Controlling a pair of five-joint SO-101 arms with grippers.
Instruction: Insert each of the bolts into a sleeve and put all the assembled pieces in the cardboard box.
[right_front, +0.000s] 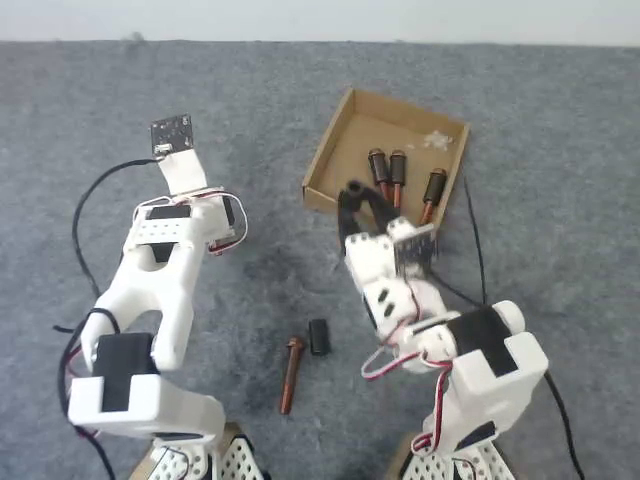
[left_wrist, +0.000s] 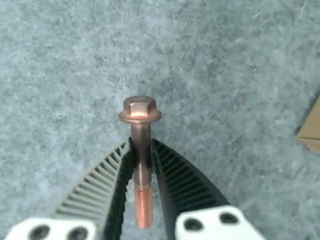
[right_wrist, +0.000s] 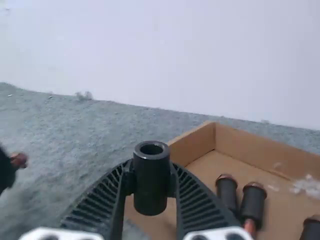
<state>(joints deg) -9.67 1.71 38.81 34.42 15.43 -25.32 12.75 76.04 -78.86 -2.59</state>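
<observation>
My left gripper (left_wrist: 141, 146) is shut on the shank of a copper bolt (left_wrist: 140, 112), whose hex head points away over the grey carpet. My right gripper (right_wrist: 151, 171) is shut on a black sleeve (right_wrist: 151, 155), held upright with its open bore up. In the high view the right gripper (right_front: 362, 203) holds that sleeve (right_front: 352, 191) at the near edge of the cardboard box (right_front: 330, 140). Three assembled pieces (right_front: 397, 172) lie in the box. A loose bolt (right_front: 291, 375) and a loose black sleeve (right_front: 319, 336) lie on the carpet between the arms.
The left arm (right_front: 165, 265) stretches up the left side of the carpet, trailing a black cable (right_front: 82, 215). Another cable (right_front: 475, 240) runs past the box's right side. A box corner (left_wrist: 311, 127) sits to one side of the held bolt.
</observation>
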